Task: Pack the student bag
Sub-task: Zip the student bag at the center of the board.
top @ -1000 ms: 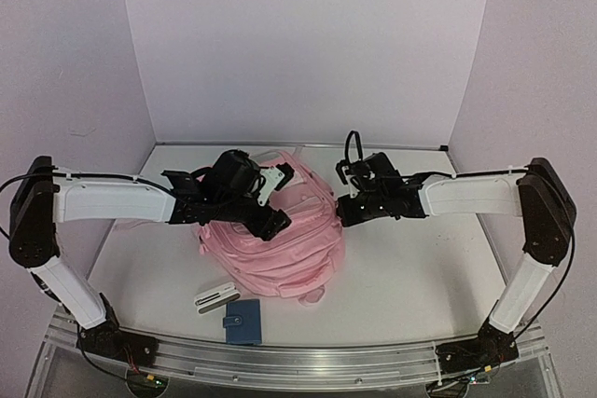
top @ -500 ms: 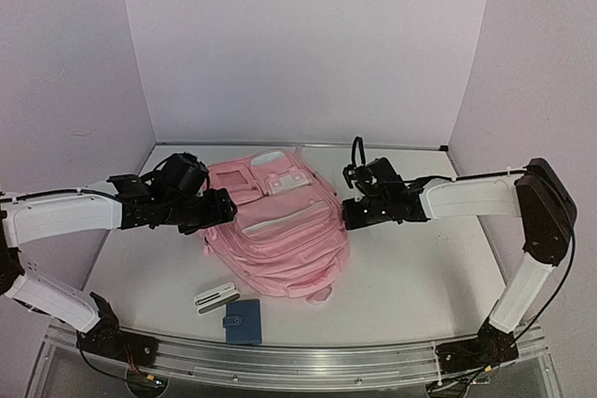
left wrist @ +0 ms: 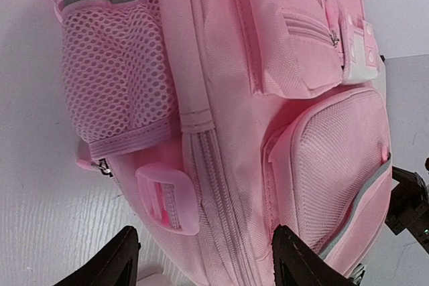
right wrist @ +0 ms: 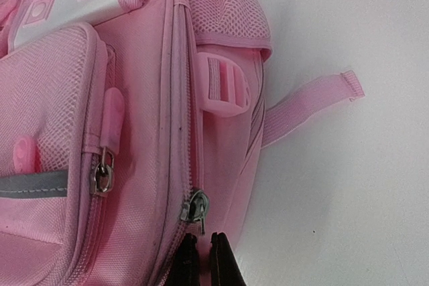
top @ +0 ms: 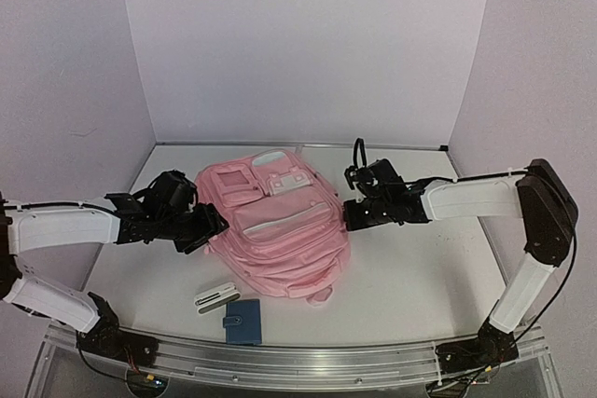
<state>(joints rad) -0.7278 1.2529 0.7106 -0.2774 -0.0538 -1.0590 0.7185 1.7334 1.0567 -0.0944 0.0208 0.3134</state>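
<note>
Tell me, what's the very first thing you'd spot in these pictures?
The big pink student bag lying in the middle of the white table grabs the eye first. On either side of it, the left end effector stands open at one edge, and the right end effector is shut by a zip pull at the other. A small blue case lies in front.

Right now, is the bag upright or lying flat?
Lying flat: the student bag rests on its back on the table, front pockets facing up at the top camera.
</note>
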